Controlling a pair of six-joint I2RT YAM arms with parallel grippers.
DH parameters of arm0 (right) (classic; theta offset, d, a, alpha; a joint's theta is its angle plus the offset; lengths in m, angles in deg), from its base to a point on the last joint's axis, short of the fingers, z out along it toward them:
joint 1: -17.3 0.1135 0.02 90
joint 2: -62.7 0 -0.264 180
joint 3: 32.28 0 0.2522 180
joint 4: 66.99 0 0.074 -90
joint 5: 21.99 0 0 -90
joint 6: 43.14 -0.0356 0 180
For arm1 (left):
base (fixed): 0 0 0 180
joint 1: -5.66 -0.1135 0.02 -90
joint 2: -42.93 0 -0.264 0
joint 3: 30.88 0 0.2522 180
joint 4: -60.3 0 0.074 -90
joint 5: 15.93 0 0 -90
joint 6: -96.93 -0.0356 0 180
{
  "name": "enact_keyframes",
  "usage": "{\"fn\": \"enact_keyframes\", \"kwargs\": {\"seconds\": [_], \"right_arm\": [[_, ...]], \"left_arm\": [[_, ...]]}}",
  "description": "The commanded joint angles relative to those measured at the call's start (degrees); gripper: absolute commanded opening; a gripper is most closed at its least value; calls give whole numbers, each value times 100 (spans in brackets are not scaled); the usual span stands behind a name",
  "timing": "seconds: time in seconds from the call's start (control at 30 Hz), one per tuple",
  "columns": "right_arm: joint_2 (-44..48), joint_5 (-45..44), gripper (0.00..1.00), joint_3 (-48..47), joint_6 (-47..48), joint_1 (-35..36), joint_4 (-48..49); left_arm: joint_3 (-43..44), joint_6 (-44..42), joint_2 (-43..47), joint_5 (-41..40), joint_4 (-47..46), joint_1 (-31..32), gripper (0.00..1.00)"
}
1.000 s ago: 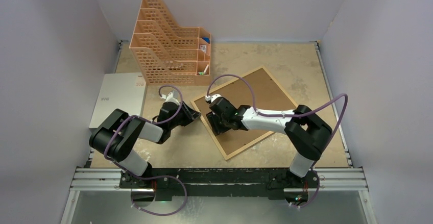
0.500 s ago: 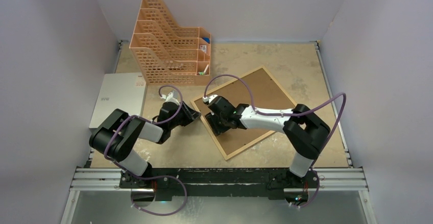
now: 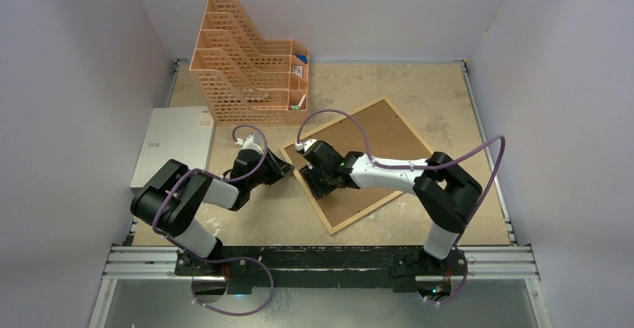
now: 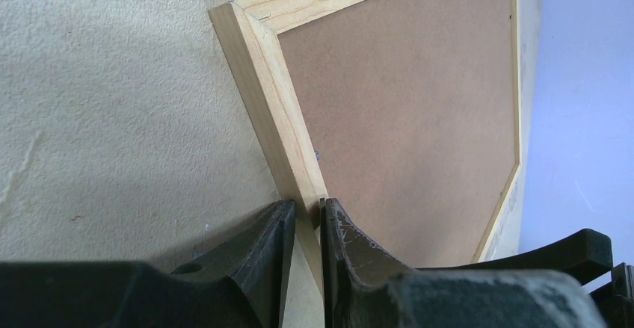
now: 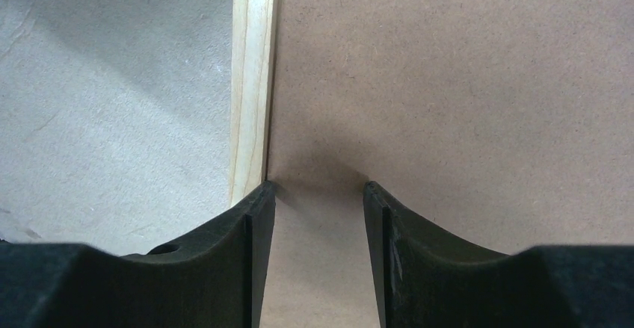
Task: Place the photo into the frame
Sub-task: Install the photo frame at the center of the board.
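The frame [image 4: 262,81] looks light, stiff, fragile: grip its thin rail. There the left gripper [image 4: 305,227] clamps it; the right gripper [image 5: 318,193] gapes empty.

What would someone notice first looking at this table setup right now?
The frame lies back side up at the table's centre, its brown backing board showing, with the left hand pinching its wooden rail. The right hand is open over the board beside that rail. A tall orange lattice organizer stands at the far left.

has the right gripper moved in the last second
Yes, slightly left: the right gripper has edged toward the left rail of the frame, which lies unchanged.
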Motion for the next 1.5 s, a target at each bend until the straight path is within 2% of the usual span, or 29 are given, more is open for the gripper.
{"fn": "enact_keyframes", "kwargs": {"seconds": [0.0, 0.43, 0.47, 0.53, 0.57, 0.63, 0.87, 1.0, 1.2, 1.33, 1.47], "right_arm": [[-607, -212, 50, 300, 33, 41, -681], [-952, -432, 46, 264, -132, 434, -881], [-983, -463, 44, 259, -144, 455, -900], [-1059, -557, 27, 221, -170, 496, -982], [-1104, -602, 22, 196, -188, 503, -1024], [-1158, -655, 15, 170, -229, 508, -1079], [-950, -569, 11, 120, -316, 498, -1180], [-756, -752, 11, 48, -319, 470, -1092], [84, -801, 36, -91, -519, 30, -798], [769, -357, 41, -65, -450, -393, -67], [915, -391, 43, -325, -744, -789, -61]], "left_arm": [[-418, -435, -426, -345, 1966, 12, 24], [-427, -462, -395, -361, 1965, 8, 24], [-433, -461, -390, -362, 1965, 8, 24], [-435, -471, -373, -362, 1965, 7, 24], [-443, -464, -368, -362, 1963, 10, 24], [-444, -476, -372, -362, 1949, 6, 24], [-453, -488, -346, -344, 1932, 6, 24], [-438, -511, -333, -344, 1947, 6, 24], [-230, -531, -265, -410, 2294, 6, 24], [-245, -571, -72, -370, 2194, 6, 25], [-235, -808, 455, -231, 2132, 6, 29]]}}
